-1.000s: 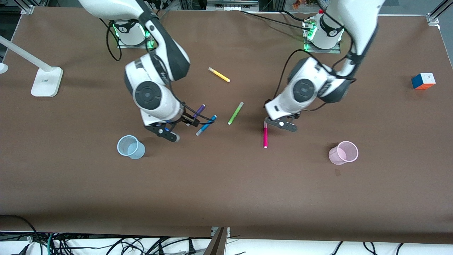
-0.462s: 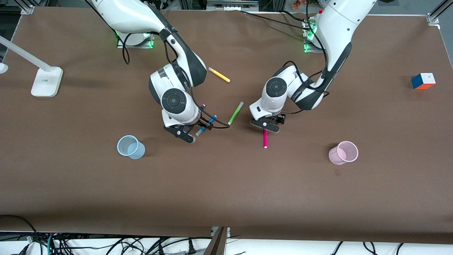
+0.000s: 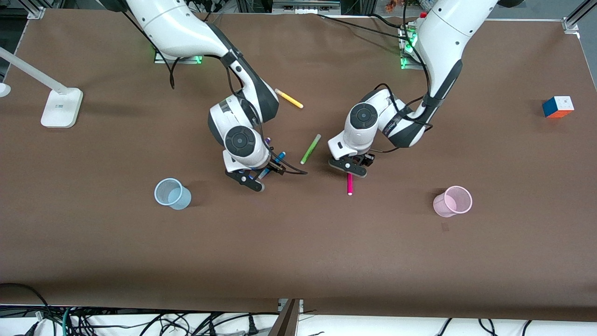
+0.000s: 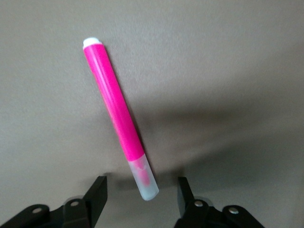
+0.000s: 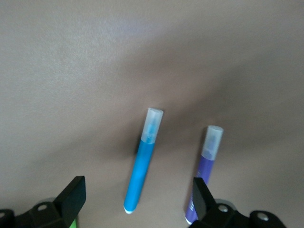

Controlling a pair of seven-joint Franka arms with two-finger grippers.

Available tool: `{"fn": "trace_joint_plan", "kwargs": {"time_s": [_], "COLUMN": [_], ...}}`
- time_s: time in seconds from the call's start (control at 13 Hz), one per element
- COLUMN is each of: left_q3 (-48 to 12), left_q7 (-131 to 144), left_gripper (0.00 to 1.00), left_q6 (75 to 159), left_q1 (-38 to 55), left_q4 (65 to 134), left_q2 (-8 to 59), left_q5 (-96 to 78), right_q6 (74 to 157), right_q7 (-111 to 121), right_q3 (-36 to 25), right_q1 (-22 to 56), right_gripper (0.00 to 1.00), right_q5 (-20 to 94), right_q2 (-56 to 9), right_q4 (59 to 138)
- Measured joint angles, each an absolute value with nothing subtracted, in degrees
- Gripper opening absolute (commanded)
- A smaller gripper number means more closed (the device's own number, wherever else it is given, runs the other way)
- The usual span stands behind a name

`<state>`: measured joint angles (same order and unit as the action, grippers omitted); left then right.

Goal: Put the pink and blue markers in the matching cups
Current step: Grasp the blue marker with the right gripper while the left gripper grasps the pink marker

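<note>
The pink marker (image 3: pixel 349 185) lies on the brown table (image 3: pixel 298 242). My left gripper (image 3: pixel 351 169) is open, low over the marker's end nearer the robots. In the left wrist view the marker (image 4: pixel 118 118) has its pale cap end between the open fingers of my left gripper (image 4: pixel 140 191). The blue marker (image 3: pixel 278 159) lies slanted, partly hidden under my right gripper (image 3: pixel 262 173). In the right wrist view the blue marker (image 5: pixel 142 161) has one end between the open fingers of my right gripper (image 5: pixel 137 192). The blue cup (image 3: pixel 172 193) and the pink cup (image 3: pixel 452 201) stand upright, apart from both grippers.
A purple pen (image 5: pixel 205 172) lies beside the blue marker, close to one right finger. A green pen (image 3: pixel 310 148) lies between the two grippers and a yellow pen (image 3: pixel 288 98) nearer the bases. A colour cube (image 3: pixel 558 106) and a lamp base (image 3: pixel 61 107) stand at the table's ends.
My right gripper has moved from near the blue cup to over the blue marker. My left gripper has shifted over the pink marker's end. Both have come lower. The markers have not moved.
</note>
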<state>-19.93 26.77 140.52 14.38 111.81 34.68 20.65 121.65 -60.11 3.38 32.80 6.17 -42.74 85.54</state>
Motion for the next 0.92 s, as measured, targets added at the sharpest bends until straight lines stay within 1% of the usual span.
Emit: {"fn": "trace_joint_plan", "kwargs": {"time_s": [0.15, 0.23, 0.38, 0.54, 0.62, 0.69, 0.77, 0.85, 0.92], "left_q3": [-19.93, -19.93, -19.93, -19.93, -19.93, -19.93, -20.15, -20.16, -20.22], "left_q7": [26.77, 26.77, 26.77, 26.77, 26.76, 26.75, 26.73, 26.73, 26.73], "left_gripper": [0.46, 0.44, 0.44, 0.39, 0.32, 0.20, 0.07, 0.04, 0.00], "left_q6": [140.52, 140.52, 140.52, 140.52, 140.52, 140.52, 140.64, 140.60, 140.57], "left_q1": [14.37, 14.38, 14.38, 14.38, 14.38, 14.38, 14.41, 14.43, 14.43], "left_q4": [111.14, 111.01, 110.94, 110.93, 110.93, 110.93, 110.83, 110.83, 110.77], "left_q2": [34.77, 34.84, 35.00, 35.14, 35.27, 35.55, 35.66, 35.67, 35.67], "left_q5": [21.09, 21.95, 22.82, 23.18, 23.38, 23.50, 23.51, 23.53, 23.53], "right_q6": [123.59, 124.38, 125.83, 127.39, 128.31, 129.05, 129.44, 129.48, 129.57], "right_q7": [-60.20, -60.20, -60.21, -60.35, -60.40, -60.41, -60.43, -60.46, -60.46], "right_q3": [3.35, 3.35, 3.35, 3.35, 3.35, 3.35, 3.35, 3.35, 3.35], "right_q1": [33.12, 33.22, 33.52, 33.85, 33.98, 34.08, 34.15, 34.16, 34.17], "right_gripper": [0.99, 0.99, 0.99, 0.99, 0.99, 0.99, 0.91, 0.79, 0.61], "right_q5": [6.17, 6.17, 6.17, 6.17, 6.18, 6.18, 6.18, 6.18, 6.18], "right_q2": [-44.32, -45.02, -46.35, -47.30, -47.62, -47.75, -47.75, -47.75, -47.72], "right_q4": [85.53, 85.53, 85.54, 85.65, 85.91, 86.31, 86.47, 86.48, 86.46]}}
